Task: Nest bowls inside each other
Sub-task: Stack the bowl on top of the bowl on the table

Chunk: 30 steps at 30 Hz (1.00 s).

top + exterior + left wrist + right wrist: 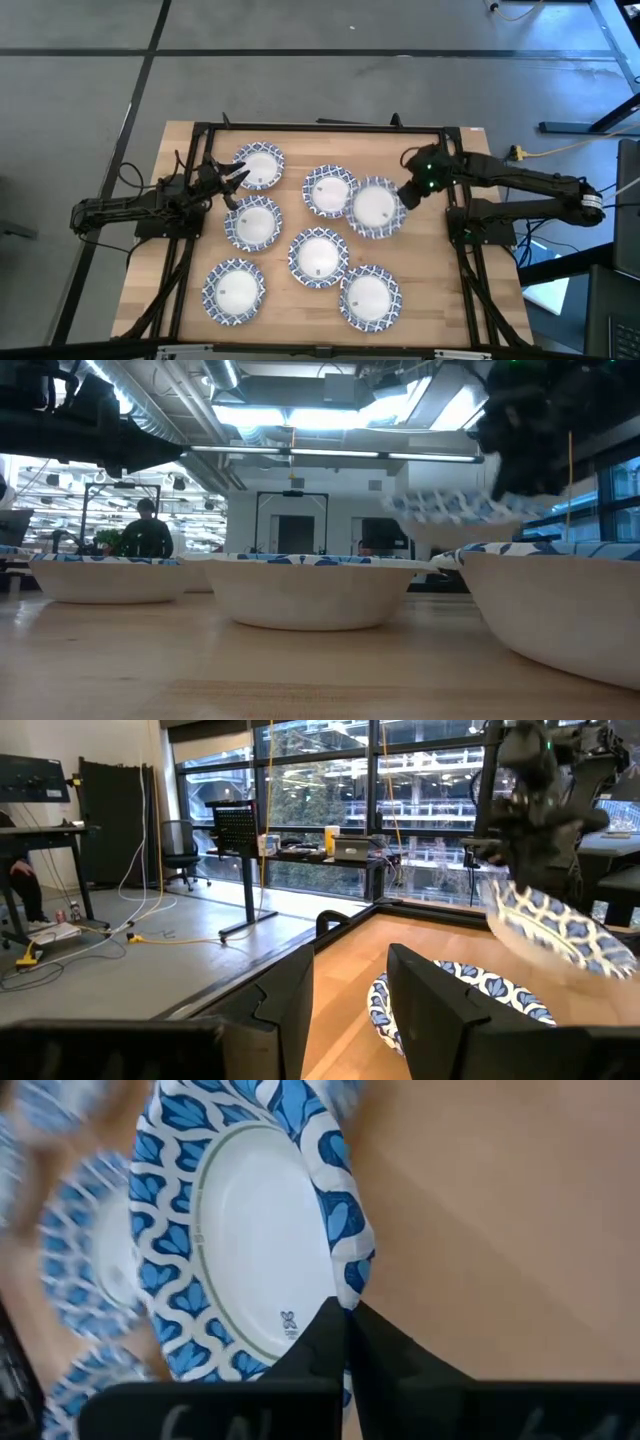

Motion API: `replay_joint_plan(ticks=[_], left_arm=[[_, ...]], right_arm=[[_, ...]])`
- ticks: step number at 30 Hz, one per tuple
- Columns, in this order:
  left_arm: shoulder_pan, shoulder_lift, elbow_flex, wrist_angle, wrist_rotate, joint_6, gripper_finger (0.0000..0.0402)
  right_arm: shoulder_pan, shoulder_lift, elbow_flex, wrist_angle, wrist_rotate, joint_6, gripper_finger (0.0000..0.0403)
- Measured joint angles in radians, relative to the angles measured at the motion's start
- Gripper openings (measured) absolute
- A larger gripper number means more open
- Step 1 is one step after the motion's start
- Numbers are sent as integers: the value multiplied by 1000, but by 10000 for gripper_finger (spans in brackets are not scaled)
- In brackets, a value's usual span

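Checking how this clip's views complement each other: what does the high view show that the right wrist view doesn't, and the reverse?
Only the high view shows the whole wooden table, the left gripper open beside the far-left bowl, and six bowls lying separately.

Only the right wrist view shows the pinch up close: the fingertips closed on the patterned rim, and a small printed mark inside the bowl.

Both show the right gripper holding the carried bowl by its rim, with other bowls beneath or beside it.

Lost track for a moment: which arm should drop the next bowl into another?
Right, probably. The right gripper is already shut on a bowl's rim, lifted and overlapping a neighbouring bowl. The left gripper hangs open beside the back-left bowl, empty.
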Motion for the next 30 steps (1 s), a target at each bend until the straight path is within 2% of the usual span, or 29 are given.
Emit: replay_joint_plan(ticks=[6, 12, 22, 30], left_arm=[[0, 0, 0, 0, 0, 0, 124], [0, 0, 0, 0, 0, -1, 124], [0, 0, 0, 0, 0, -1, 124], [0, 0, 0, -8, 0, -1, 124]], right_arm=[[-36, 55, 68, 188, 32, -67, 8], [-44, 227, 99, 346, 15, -152, 8], [-44, 537, 255, 414, -15, -263, 8], [-44, 659, 317, 378, -53, -286, 7]])
